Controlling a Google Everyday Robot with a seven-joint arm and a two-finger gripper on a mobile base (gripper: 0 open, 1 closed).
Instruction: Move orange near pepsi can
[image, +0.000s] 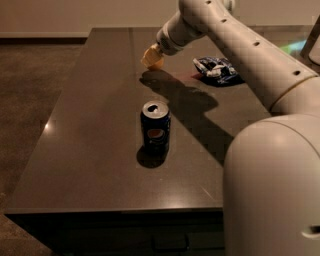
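Note:
The pepsi can (155, 127) stands upright near the middle of the dark table (90, 140); it is dark blue with a silver top and its logo faces me. The orange (156, 63) is at the far part of the table, held in my gripper (152, 56) a little above the surface, with its shadow on the table just below. The gripper comes down from the upper right and is shut on the orange. The orange is well behind the can, apart from it.
A blue-and-white snack bag (216, 69) lies at the far right of the table. My white arm (250, 55) and its large base (275, 190) fill the right side. The table's front edge (115, 207) is near; brown floor (30, 80) lies to the left.

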